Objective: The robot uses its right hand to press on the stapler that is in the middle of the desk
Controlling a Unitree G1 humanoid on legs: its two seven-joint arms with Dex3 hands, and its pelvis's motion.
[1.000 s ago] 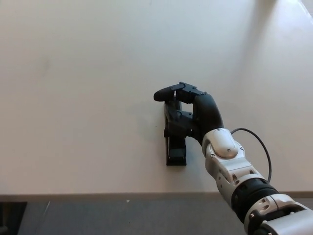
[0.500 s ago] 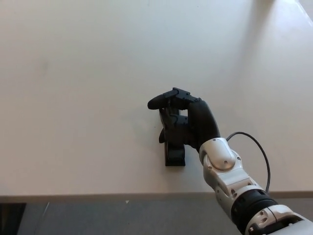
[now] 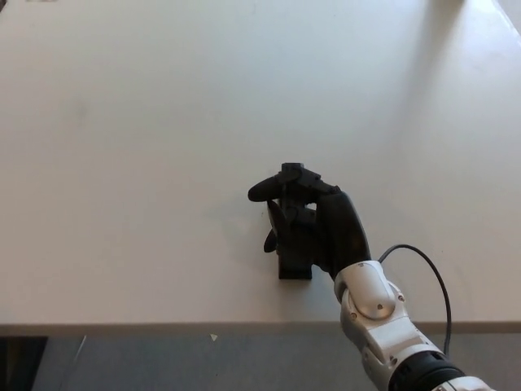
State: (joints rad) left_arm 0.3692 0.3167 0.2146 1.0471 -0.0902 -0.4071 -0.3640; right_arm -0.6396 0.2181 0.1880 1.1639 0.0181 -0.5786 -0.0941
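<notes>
A black stapler lies lengthwise on the white desk, close to the near edge. Only its near end shows below my right hand. The hand rests on top of the stapler and covers most of it. Its fingers curl over the far end, and the thumb lies against the stapler's left side. My white right forearm comes in from the lower right. My left hand does not show.
The desk's near edge runs across the bottom, with grey floor below it. A thin black cable loops off my right wrist. A dark streak of shadow falls on the desk's far right.
My right hand has drawn back toward the near edge and sunk lower onto the stapler, covering more of it. The stapler has stayed in place.
</notes>
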